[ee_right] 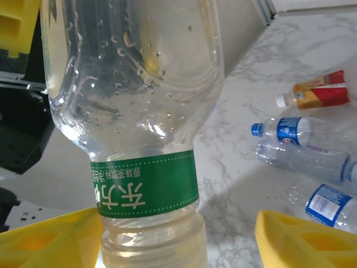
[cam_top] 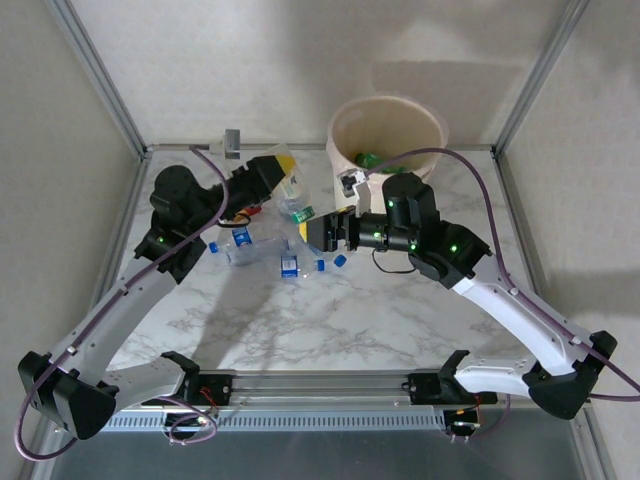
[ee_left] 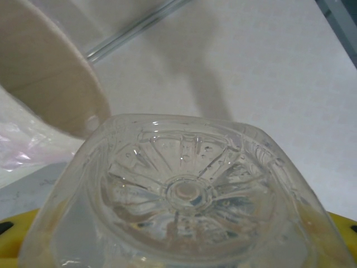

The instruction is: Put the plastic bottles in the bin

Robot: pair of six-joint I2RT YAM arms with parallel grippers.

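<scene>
Grip: clamps green-label bottle (ee_right: 139,111) in left gripper (cam_top: 286,168), yellow fingers pressed to both sides of clear body near ribbed base. Points base toward left wrist camera, neck end toward right gripper (ee_right: 175,223). Brackets that neck end with right jaws parted, not closed on it: leaves strip of marble showing between bottle and one finger; cannot tell about contact at other finger. Carries green band with white characters just above neck, droplets inside clear wall. Sits between both grippers in top view, near bin (cam_top: 390,118), to its left and outside rim. Shows cream bin wall and pinkish bag (ee_left: 22,151) close beside bottle base in left wrist view. Inside bin, green bottle (cam_top: 368,158) low against near wall. Leaves loose bottles (cam_top: 243,248) lying flat on table (cam_top: 330,310), on near side of grippers: clear, blue caps and labels, plus orange-label bottle (ee_right: 321,94) beyond them in right wrist view.
</scene>
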